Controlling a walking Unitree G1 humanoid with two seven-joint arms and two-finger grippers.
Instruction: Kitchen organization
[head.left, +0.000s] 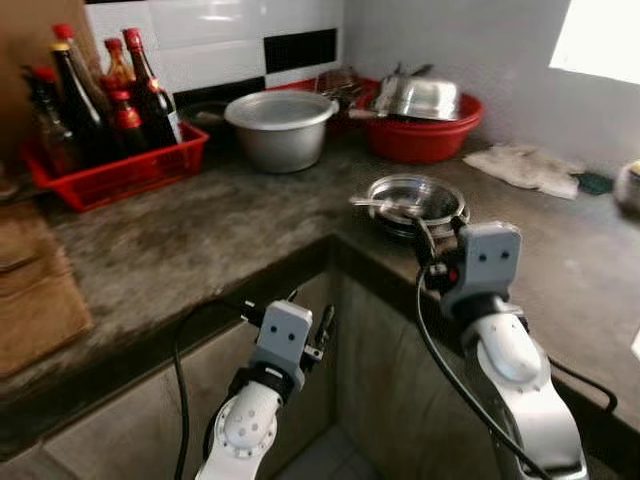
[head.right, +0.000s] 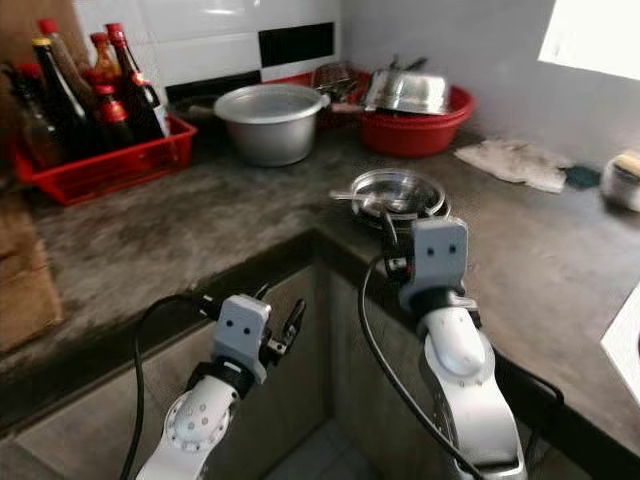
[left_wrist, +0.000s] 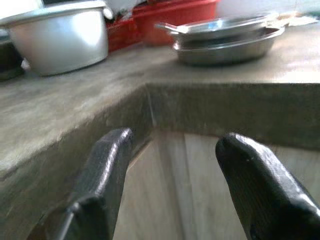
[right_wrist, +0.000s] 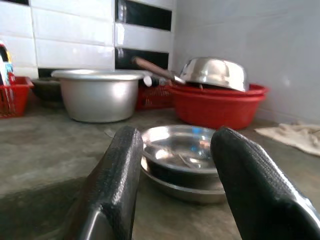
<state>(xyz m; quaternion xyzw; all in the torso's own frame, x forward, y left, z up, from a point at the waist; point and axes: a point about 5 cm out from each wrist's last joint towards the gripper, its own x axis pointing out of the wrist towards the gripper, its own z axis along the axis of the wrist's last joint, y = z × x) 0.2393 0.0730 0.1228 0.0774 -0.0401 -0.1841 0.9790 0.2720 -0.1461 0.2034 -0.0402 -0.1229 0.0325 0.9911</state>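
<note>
The right end effector (right_wrist: 175, 185) has its fingers apart, near the steel bowls (head.left: 415, 200) on the surface (head.left: 200, 250); go slow and straight (they look slippery); the left end effector (left_wrist: 172, 185), also apart, waits low.

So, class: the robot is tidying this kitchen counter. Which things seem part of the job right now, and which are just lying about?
In the job:
right gripper, open, level with the counter, aimed at the steel dishes
steel dishes, stacked near the counter edge

Lying about:
big metal pot
red basin
bottle crate
cloth
left gripper, open, below the counter
</note>
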